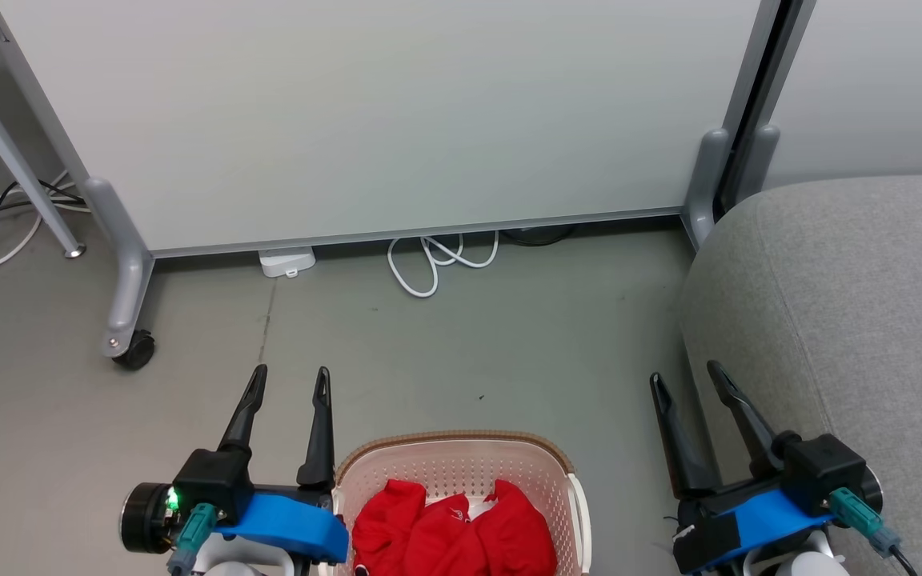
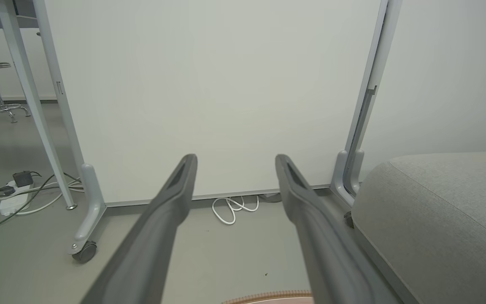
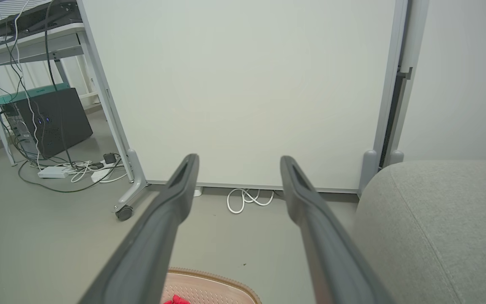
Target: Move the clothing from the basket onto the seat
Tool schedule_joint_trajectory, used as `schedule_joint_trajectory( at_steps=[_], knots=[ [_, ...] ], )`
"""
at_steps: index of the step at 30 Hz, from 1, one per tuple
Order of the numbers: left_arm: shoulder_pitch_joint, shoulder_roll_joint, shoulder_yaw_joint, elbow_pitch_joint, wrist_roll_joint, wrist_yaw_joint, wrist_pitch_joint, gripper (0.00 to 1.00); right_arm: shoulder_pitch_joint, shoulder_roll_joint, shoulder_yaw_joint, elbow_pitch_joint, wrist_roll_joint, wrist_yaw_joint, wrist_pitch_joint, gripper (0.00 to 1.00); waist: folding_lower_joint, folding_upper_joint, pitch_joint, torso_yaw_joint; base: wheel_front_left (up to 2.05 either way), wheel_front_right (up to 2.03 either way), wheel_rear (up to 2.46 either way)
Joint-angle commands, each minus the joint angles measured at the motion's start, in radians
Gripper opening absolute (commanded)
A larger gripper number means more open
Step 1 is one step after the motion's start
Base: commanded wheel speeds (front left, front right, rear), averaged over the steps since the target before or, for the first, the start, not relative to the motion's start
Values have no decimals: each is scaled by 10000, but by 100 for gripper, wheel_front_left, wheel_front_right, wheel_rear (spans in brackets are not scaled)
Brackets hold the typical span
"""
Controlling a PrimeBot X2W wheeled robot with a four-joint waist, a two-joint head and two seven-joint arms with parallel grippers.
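Flanking the basket [image 1: 453,438], the left gripper [image 1: 290,372] and right gripper [image 1: 684,372] are hanging wide and empty; the clothing [image 1: 453,532] is lying inside; the first grab is likely calling for a downward reach.

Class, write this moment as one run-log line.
stage: transfer not begun | clothing: in basket | seat: right of basket | left gripper: open, empty | right gripper: open, empty
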Motion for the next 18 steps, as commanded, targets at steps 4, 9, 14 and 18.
schedule_joint_trajectory(
  at_steps=[4, 9, 14, 18],
  knots=[
    [-126, 28, 1, 53, -57, -46, -30, 100, -15, -59, 17, 16, 23, 20, -35, 100, 0, 0, -7, -7, 0, 0, 0],
    [-214, 28, -12, 158, -37, -149, -30, 100, -62, -59, 52, -21, 22, 18, -35, 100, 0, 0, 55, -56, 0, 0, 0],
    [-622, 26, -140, 504, 80, -418, -30, 100, -218, -59, 40, -106, -5, 18, -35, 100, 0, 0, 321, -151, 0, 0, 0],
    [-1203, 41, -285, 1087, 273, -667, -30, 100, -428, -58, 50, -225, -5, 18, -33, 100, 0, 0, 712, -267, 0, 0, 0]
  ],
)
